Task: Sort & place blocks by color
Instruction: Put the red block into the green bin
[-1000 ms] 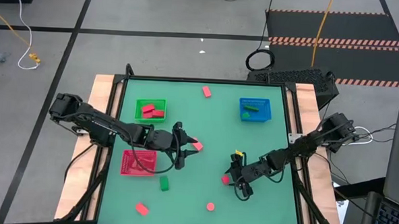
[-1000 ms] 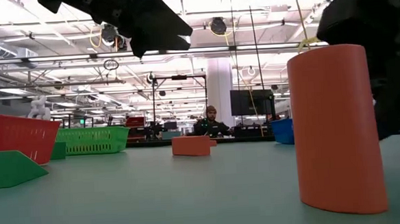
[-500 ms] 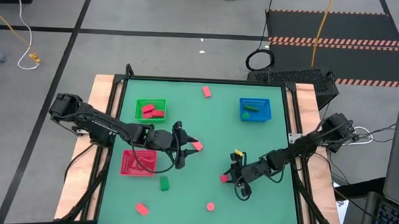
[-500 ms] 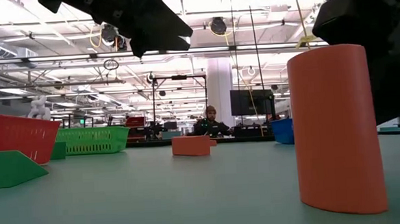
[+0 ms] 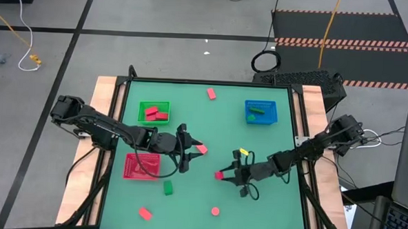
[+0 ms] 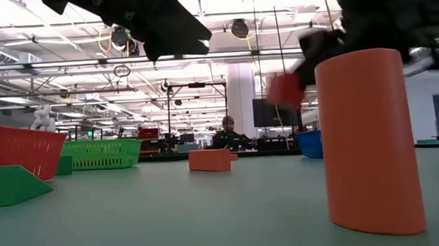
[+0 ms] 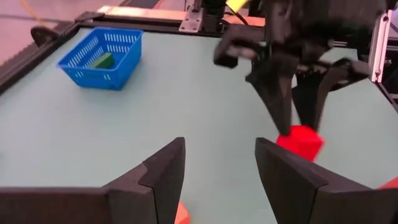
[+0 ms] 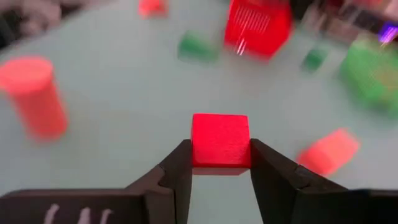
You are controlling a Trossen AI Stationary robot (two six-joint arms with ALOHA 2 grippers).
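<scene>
My right gripper (image 5: 225, 176) is shut on a red cube (image 8: 220, 140), one of the blocks, right of the table's middle. The low view shows the cube (image 6: 285, 89) up in the air. My left gripper (image 7: 217, 177) stands open above the table's middle with nothing between its fingers. A red block (image 5: 201, 149) lies on the table just beside its tips. Other blocks rest flat on the table: a red one (image 5: 211, 93) at the far edge, a green one (image 5: 168, 187), a red one (image 5: 144, 213) and a red cylinder (image 5: 215, 212) near the front. My right gripper pinches the red cube by two opposite side faces (image 8: 198, 155) between its two fingers. The fingers come from the table's right side, slanting a little downward. The cube sits square in the hold, lifted clear of the table.
A green tray (image 5: 154, 104) holding red blocks stands at the far left, with a red tray (image 5: 141, 174) in front of it. A blue tray (image 5: 260, 120) holding a green block stands at the far right. A person sits far behind the table in the low view.
My right gripper has shut on the red cube, tipped up toward level, and lifted the cube clear of the table, carrying it a little toward the table's left edge and toward my left gripper.
</scene>
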